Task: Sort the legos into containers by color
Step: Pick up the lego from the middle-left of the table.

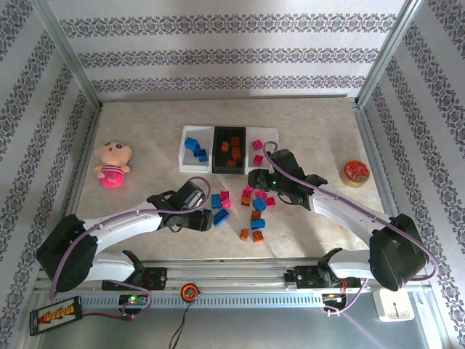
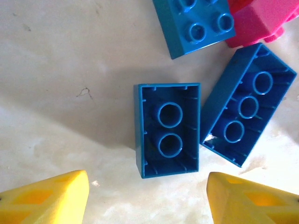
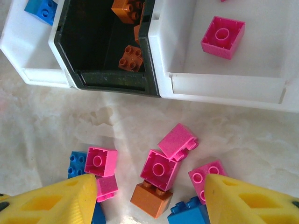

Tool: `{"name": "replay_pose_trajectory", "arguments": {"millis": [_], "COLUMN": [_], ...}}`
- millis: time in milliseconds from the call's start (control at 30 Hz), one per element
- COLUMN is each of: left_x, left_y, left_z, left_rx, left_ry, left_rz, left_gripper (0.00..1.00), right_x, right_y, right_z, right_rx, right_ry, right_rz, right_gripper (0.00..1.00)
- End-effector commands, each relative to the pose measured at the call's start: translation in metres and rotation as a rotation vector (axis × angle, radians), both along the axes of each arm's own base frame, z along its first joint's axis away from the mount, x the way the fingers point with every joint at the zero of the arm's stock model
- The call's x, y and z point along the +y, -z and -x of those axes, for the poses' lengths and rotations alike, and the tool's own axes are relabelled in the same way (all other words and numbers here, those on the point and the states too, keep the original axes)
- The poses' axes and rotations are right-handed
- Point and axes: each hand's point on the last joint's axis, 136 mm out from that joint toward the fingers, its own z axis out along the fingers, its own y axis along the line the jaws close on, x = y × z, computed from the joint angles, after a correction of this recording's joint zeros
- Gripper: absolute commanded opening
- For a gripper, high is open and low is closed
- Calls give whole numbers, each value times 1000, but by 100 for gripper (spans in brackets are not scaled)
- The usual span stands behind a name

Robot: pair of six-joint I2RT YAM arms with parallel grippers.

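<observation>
Plush doll [image 1: 112,164], tape roll [image 1: 355,173]

The scene is a robotics lab test cell, not a home. A marble-look counter [image 1: 145,123] is boxed in by wallpapered panels [image 1: 232,54] mounted on bare aluminium posts [image 1: 69,51]. The left arm [image 1: 123,222] and right arm [image 1: 349,207] are bolted to a metal rail [image 1: 232,280]. Loose cables [image 1: 178,331] and an electronics board [image 1: 54,314] lie at the near edge.

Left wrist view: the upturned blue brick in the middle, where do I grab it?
Probably across its two long walls, straight down from above: the upturned blue brick lies flat, hollow side up. The longer blue brick crowds one of them, leaving little finger room.
</observation>
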Motion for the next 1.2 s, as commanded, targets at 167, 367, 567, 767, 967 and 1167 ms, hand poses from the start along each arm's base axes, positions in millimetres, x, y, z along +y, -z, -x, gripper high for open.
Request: {"name": "replay_pose_trajectory", "arguments": {"millis": [167,367,567,767,967,1167], "left_x": [-12,-26,-22,-21,-13,5], "left_y": [11,1,15,18,-19,-88], "left_z": [-14,-32,-34,-34,-38,-96], "left_rx": [-18,-71,-52,-54,-136,-298], "left_ry": [52,66,66,54,18,-110], "left_rz": [-49,-33,-84,-75,-39,63], "left_gripper": [68,66,61,45,38,36], "right_x": [-9,-15,-15,-16,-19,-19], "right_y": [-9,-9,-9,-9,-9,-8], "right_z": [-4,-3,-3,-4,-2,-1], "right_rx": [-26,-25,-26,-22,-23,-21], "right_ry": [43,54,54,54,60,68], "right_rz": [-20,-23,-23,-22,-22,-36], "right_gripper": [63,63,63,63,63,63]}}
